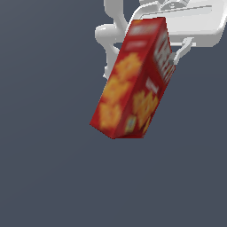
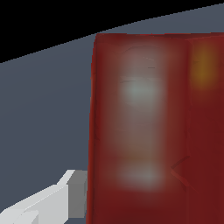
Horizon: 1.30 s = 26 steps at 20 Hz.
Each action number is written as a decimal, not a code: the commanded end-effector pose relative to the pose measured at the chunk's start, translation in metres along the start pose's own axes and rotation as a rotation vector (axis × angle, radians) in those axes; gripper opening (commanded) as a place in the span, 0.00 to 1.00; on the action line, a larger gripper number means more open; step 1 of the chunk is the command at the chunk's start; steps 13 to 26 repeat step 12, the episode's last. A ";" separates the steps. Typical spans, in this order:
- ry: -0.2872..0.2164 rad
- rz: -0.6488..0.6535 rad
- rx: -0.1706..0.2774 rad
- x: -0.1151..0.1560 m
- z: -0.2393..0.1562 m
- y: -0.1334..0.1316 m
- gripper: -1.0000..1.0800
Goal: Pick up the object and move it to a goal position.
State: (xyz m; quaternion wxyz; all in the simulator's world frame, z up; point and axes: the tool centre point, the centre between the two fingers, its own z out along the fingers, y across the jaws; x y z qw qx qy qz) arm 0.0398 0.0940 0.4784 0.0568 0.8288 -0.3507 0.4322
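One red cracker box (image 1: 133,80), tilted, held off the grey floor (image 1: 44,177); white gripper (image 1: 153,44) clamped across its upper end.

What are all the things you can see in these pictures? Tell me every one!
cracker box: one, red with orange-yellow crackers pictured and white lettering, tilted, up off the floor, upper end at the end effector; fills most of the wrist view.
floor: one, plain dark grey-blue, all around and beneath the box.
robot arm: one, white, behind the box at the top of the exterior view.
end effector: one, white, at the box's upper end; one of its fingers lies against the box's side.
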 end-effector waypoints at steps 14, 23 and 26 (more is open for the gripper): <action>0.074 0.036 -0.006 0.008 -0.022 -0.014 0.00; 0.074 0.036 -0.006 0.008 -0.022 -0.014 0.00; 0.074 0.036 -0.006 0.008 -0.022 -0.014 0.00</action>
